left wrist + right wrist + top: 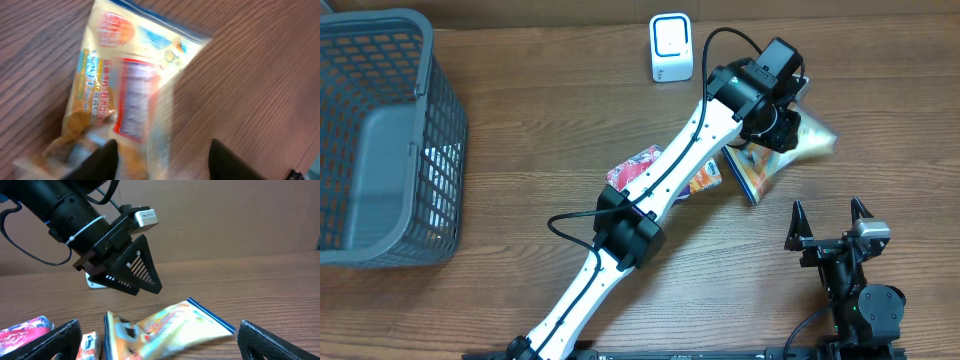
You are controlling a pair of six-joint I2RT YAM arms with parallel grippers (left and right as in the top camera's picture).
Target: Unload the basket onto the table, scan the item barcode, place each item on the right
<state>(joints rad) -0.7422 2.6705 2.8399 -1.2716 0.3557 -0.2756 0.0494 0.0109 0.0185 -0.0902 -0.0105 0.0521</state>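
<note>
A yellow snack bag (798,143) with a blue top edge lies blurred on the wooden table, just below my left gripper (782,122). In the left wrist view the bag (125,85) spreads under the gripper (162,150), whose two dark fingers stand apart with nothing clamped between them. The right wrist view shows the left gripper (145,280) hanging free above the bag (175,327). My right gripper (827,208) waits open near the front right; in its own view the gripper (160,345) faces the bag. A white scanner (671,48) stands at the back.
A grey mesh basket (380,140) fills the left side. A red packet (635,165) and a small orange packet (705,178) lie under the left arm; the red packet (22,332) and orange packet (89,345) also show low in the right wrist view.
</note>
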